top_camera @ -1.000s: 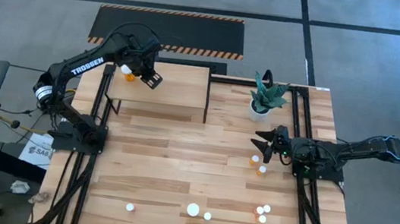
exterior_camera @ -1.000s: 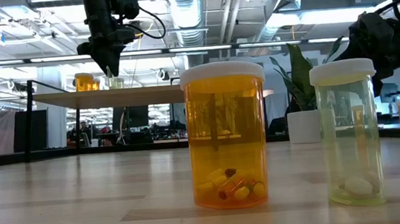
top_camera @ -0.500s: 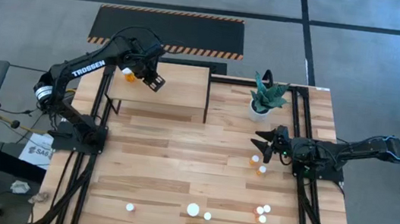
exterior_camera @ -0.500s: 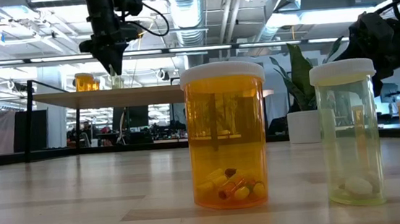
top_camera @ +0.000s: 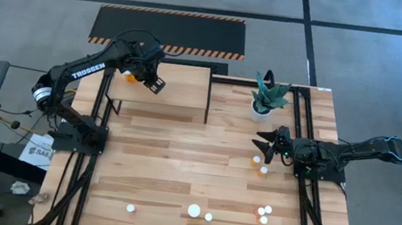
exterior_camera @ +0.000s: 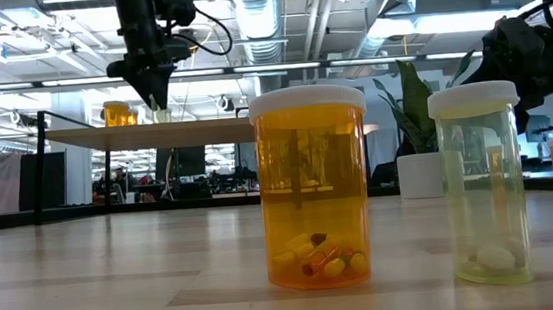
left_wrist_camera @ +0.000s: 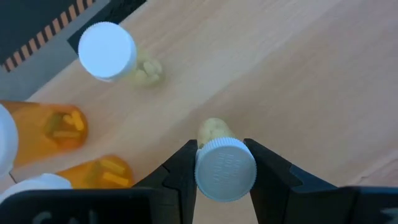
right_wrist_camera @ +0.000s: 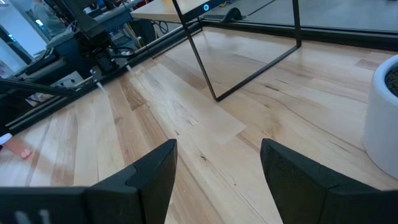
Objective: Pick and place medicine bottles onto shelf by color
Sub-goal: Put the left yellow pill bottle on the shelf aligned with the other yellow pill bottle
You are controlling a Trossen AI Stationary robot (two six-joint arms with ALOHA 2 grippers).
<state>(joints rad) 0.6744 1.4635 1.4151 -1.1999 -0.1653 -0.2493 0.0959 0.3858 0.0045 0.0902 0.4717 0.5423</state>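
Pills show inside yellowish bottle (left_wrist_camera: 221,163) (left gripper (left_wrist_camera: 221,177) clamps it) above shelf (left_wrist_camera: 298,74).

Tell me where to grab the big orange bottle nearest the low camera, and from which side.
Take the big orange bottle on its straight body just under the wide white cap, coming down from above with fingers either side. It stands upright, and the yellowish bottle looks close on one side, so a sideways approach risks a knock. The right hand is open.
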